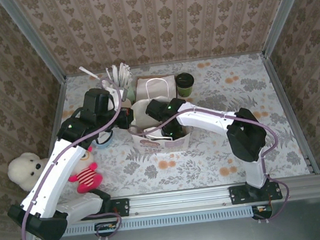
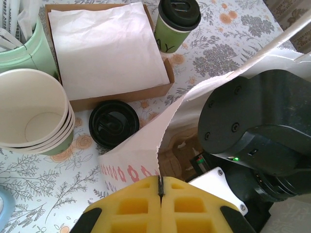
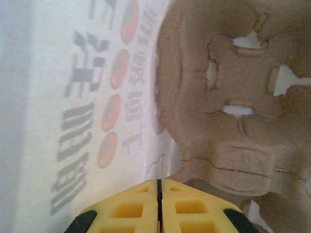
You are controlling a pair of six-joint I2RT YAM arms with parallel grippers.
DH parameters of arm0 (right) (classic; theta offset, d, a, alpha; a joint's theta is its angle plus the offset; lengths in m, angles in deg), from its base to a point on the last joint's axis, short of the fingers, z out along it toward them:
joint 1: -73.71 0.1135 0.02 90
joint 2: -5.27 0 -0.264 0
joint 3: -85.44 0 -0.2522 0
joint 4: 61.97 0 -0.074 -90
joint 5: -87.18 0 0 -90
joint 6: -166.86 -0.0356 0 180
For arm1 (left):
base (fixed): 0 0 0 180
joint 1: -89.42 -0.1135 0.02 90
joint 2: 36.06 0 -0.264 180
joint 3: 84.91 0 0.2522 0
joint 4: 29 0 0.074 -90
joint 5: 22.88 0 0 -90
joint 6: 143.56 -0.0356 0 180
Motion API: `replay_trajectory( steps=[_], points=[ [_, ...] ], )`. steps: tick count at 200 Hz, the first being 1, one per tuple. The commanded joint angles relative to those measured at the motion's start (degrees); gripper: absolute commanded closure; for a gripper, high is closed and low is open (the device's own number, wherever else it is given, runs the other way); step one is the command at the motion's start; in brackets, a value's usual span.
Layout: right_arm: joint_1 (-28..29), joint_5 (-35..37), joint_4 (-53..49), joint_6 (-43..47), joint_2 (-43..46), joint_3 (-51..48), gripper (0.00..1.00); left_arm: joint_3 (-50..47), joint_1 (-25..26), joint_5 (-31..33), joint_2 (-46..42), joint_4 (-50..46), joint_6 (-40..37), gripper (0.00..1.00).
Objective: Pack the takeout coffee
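- Coffee (image 2: 176, 24): upright on the tabletop (image 1: 248, 88), beyond the bag (image 1: 160, 136) and well apart from it, not yet packed. Olive paper wall tapering downward, smooth round black plastic top pressed on.
- Risk at pickup: a thin paper wall buckling under a hard squeeze, popping the top and spilling. Light enough to topple from a sideways nudge.
- Carrier (image 3: 233, 97): inside the bag, of rough brown moulded pulp with round wells and cut flaps. Likely to catch the cup's base and tilt it if lowered off-centre.
- Right pincer (image 3: 158, 206): down inside the bag near the carrier, pads slightly apart with nothing between them. Danger of dragging the carrier or snagging the bag's wall on the way out.
- Left pincer (image 2: 160, 191): clamped on the bag's upper edge, holding the mouth apart. Thin white paper with a serrated rim and red print. Liable to tear or slip free, letting the mouth fold shut over the right arm.
- Spare lid (image 2: 114, 123): flat, black and glossy, just beside the bag. Stacked cups (image 2: 34, 119) farther out, easily knocked by a swinging arm.
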Motion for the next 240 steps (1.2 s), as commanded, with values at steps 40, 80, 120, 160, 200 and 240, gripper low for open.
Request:
replay_trajectory(
  steps=[40, 80, 120, 160, 200, 240],
  points=[
    [-0.33, 0.77, -8.81, 4.8, -4.04, 1.12, 0.89, -1.52, -0.5, 0.52, -2.95, 2.26, 0.81, 1.0],
    [-0.14, 8.05, -0.29, 3.36, -5.08, -1.41, 0.9, -2.02, -0.5, 0.27, -4.07, 2.66, 1.32, 1.0],
    [0.02, 6.75, 2.17, 2.41, -5.12, -0.65, 0.9, -2.2, -0.52, 0.78, -4.42, 2.32, 1.53, 1.0],
    [-0.05, 3.76, 0.66, 4.05, -1.61, 0.01, 0.89, -1.85, -0.54, 0.47, -3.77, 1.95, 1.61, 1.0],
    [-0.41, -3.54, -3.9, 6.1, -0.49, 1.78, 0.88, -2.43, -0.51, -0.26, -3.98, 1.04, 1.65, 1.0],
    [-0.19, 0.31, -3.82, 6.94, -3.9, 1.9, 0.9, -3.54, -0.5, -0.66, -4.07, 2.29, 2.17, 1.0]
  ],
)
